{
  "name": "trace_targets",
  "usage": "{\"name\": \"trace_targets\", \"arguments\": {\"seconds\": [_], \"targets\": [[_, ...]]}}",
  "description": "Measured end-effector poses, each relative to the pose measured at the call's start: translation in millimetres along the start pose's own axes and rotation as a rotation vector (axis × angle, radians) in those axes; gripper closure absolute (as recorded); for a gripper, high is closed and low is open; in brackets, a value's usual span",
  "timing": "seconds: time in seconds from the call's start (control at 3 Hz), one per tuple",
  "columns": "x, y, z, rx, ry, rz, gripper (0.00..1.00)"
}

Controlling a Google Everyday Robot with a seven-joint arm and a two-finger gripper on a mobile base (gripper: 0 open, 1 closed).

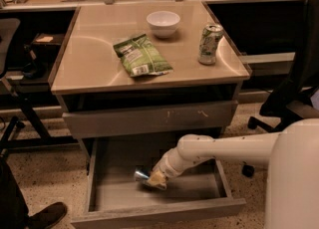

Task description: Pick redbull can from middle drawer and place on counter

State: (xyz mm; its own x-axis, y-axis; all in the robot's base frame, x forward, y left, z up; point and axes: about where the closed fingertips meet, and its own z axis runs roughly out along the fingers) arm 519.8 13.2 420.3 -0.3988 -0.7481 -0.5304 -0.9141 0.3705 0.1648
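The middle drawer [149,212] is pulled open below the closed drawer front with light scratch marks [149,118]. The redbull can [140,174] is held just above the drawer floor, and only its silver end shows. My gripper [155,178] reaches down into the drawer from the right and is closed around the can, which is low in the drawer. The tan counter [94,63] tops the drawer unit.
On the counter stand a white bowl [163,23], a green chip bag [141,55] and a larger green-and-white can [210,44]. An office chair [291,98] is at the right. A person's shoe [45,215] is at the lower left. Dark shelving stands to the left.
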Motion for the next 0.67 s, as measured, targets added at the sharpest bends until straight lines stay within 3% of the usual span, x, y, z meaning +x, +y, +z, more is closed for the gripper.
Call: {"name": "trace_targets", "arguments": {"seconds": [0.67], "targets": [[-51.6, 42.4, -79.1, 0.001, -0.033, 0.045, 1.00]]}}
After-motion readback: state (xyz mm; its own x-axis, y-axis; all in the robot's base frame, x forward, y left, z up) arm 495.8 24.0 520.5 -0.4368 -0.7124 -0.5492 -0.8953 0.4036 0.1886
